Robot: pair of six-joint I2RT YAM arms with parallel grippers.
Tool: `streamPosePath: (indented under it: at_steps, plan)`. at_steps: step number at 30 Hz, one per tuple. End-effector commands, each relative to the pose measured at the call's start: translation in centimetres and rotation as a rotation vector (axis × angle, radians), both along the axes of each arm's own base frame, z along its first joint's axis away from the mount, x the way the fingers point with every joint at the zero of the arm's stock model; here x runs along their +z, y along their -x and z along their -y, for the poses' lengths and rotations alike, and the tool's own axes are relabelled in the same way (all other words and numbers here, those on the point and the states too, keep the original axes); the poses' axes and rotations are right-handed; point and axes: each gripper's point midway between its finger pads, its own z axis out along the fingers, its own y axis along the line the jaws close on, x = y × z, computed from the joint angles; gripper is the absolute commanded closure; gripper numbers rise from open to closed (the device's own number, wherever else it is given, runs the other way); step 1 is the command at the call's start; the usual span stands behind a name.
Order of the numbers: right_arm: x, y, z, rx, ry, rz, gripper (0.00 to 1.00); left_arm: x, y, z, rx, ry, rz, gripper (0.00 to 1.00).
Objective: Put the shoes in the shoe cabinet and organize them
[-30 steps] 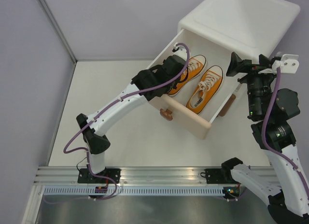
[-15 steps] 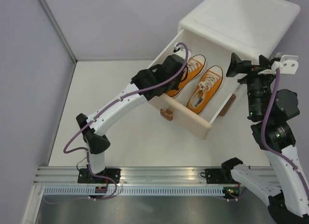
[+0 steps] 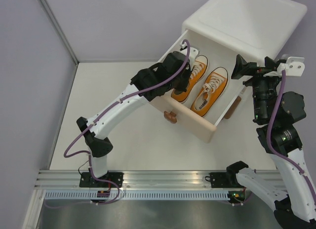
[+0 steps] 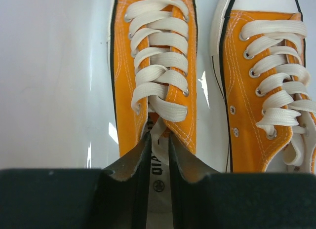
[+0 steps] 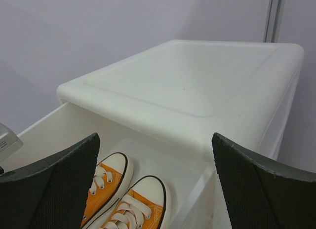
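Observation:
The white shoe cabinet (image 3: 247, 17) stands at the back right with its beige upper drawer (image 3: 190, 123) pulled out. Two orange shoes lie side by side in the drawer, toes toward the cabinet: the left one (image 3: 196, 70) (image 4: 158, 66) and the right one (image 3: 211, 90) (image 4: 261, 91). My left gripper (image 3: 177, 73) (image 4: 159, 137) reaches into the drawer and is opening around the white tongue of the left orange shoe. My right gripper (image 3: 241, 67) (image 5: 154, 140) hovers open and empty over the drawer's right side. The red shoes are out of view.
A brown bear-head knob (image 3: 170, 116) sticks out of the drawer front. A sliver of the brown lower drawer (image 3: 232, 108) shows under the upper one. Grey walls (image 3: 29, 66) close the table on the left and back. The arm bases sit on a metal rail (image 3: 158, 182).
My left gripper has moved a little deeper into the drawer, toward the cabinet. The right arm has not moved.

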Motion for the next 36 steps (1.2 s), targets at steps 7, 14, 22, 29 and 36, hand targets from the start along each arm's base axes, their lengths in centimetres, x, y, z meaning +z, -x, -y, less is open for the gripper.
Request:
streamPosePath:
  at_steps: [7,14,22,29,36]
  plan:
    - [0.6,0.3,0.2,-0.011,-0.008,0.026,0.02,2.3,0.8,2.8,-0.091,0.120,0.009,0.72]
    - [0.7,0.5,0.3,-0.010,-0.007,0.031,0.02,2.5,-1.2,0.0,0.055,0.053,0.086,0.57]
    - [0.9,0.7,0.3,-0.004,-0.009,0.038,0.02,4.6,-3.3,-2.3,0.158,0.173,0.070,0.28]
    - [1.0,1.4,0.7,-0.010,-0.010,0.048,0.02,7.3,-3.3,-1.3,0.097,0.274,0.108,0.23]
    - [0.8,1.4,0.7,-0.010,-0.007,0.049,0.02,6.5,-3.4,-0.9,0.068,0.241,0.109,0.22]
